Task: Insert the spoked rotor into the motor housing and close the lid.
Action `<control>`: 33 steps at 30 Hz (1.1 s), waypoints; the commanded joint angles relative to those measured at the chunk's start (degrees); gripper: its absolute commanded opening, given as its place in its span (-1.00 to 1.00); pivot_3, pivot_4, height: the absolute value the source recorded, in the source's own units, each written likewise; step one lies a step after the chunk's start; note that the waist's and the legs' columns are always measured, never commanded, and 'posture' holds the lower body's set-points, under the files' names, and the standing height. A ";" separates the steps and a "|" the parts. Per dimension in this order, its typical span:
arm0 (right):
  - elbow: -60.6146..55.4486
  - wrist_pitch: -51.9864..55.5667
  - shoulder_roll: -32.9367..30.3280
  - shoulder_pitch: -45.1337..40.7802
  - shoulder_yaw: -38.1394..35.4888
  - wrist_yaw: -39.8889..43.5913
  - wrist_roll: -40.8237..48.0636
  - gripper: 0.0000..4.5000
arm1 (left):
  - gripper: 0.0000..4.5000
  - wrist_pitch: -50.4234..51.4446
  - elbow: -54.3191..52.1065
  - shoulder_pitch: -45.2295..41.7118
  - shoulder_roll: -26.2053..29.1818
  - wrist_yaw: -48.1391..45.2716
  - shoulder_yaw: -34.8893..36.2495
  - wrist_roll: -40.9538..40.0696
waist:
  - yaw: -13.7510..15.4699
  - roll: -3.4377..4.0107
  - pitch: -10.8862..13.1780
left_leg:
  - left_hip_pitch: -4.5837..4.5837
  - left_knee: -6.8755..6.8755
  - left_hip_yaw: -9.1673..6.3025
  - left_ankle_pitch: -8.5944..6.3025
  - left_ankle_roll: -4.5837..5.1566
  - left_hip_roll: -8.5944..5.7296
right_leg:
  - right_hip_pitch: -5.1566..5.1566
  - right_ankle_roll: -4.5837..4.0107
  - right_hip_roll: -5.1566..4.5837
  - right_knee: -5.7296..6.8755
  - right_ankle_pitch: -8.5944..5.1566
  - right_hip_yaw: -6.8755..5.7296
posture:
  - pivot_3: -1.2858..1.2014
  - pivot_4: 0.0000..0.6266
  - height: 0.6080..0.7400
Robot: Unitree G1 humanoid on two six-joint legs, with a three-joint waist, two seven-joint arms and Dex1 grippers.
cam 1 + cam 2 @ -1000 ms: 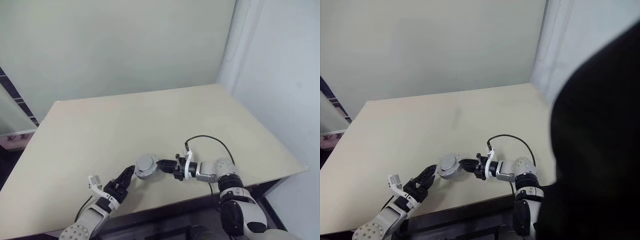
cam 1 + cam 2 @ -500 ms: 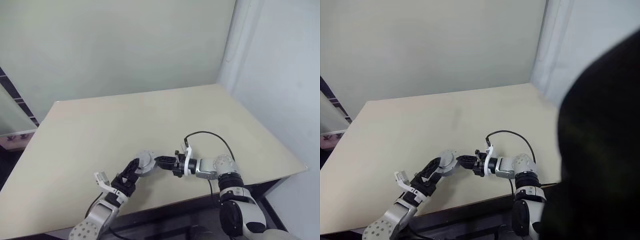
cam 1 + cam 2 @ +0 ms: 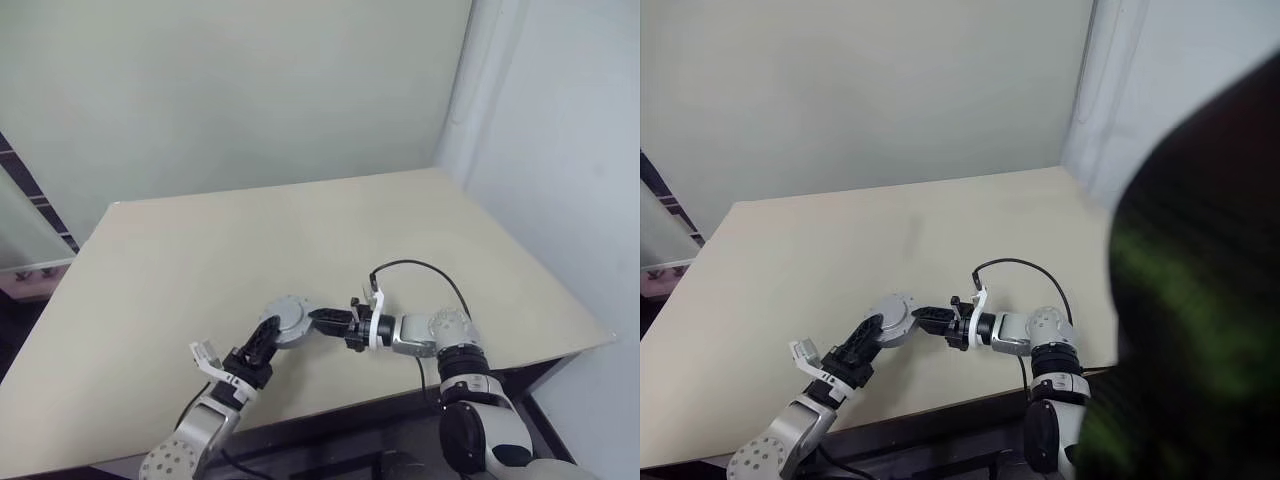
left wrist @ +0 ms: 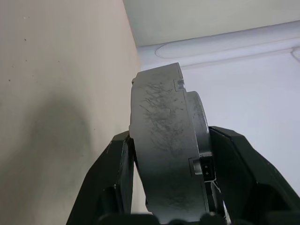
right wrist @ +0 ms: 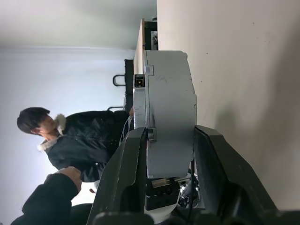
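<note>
Near the front edge of the table (image 3: 200, 260), a round grey motor assembly (image 3: 290, 320) was held clear of the surface between both grippers. Since a second earlier, the left gripper (image 3: 266, 335) had come in from the left of the unit with fingers spread and closed them across its thickness; the right gripper (image 3: 322, 320) kept its narrow clamp on the opposite rim throughout. The judgement is that the lid already sat on the motor housing, the two halves showing as one stacked body, and the second grip suited pressing them together. No copper windings or spoked rotor could be made out. Both wrist views showed the seam and a small connector, unreadable from the head views. A person in a dark jacket (image 5: 89, 140) appeared beyond the table in the right wrist view.
</note>
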 commanded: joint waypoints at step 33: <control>-16.24 -54.72 -7.60 12.90 36.00 12.54 -27.17 1.00 | -0.13 -34.60 5.66 -7.67 6.98 -3.22 0.29 28.15 | 0.52 -0.13 -0.04 | 0.00 0.09 0.07 0.01 -0.03 -0.06 | 0.01 0.00 -0.01 0.00 0.01 0.12 | 0.03 -1.00 1.00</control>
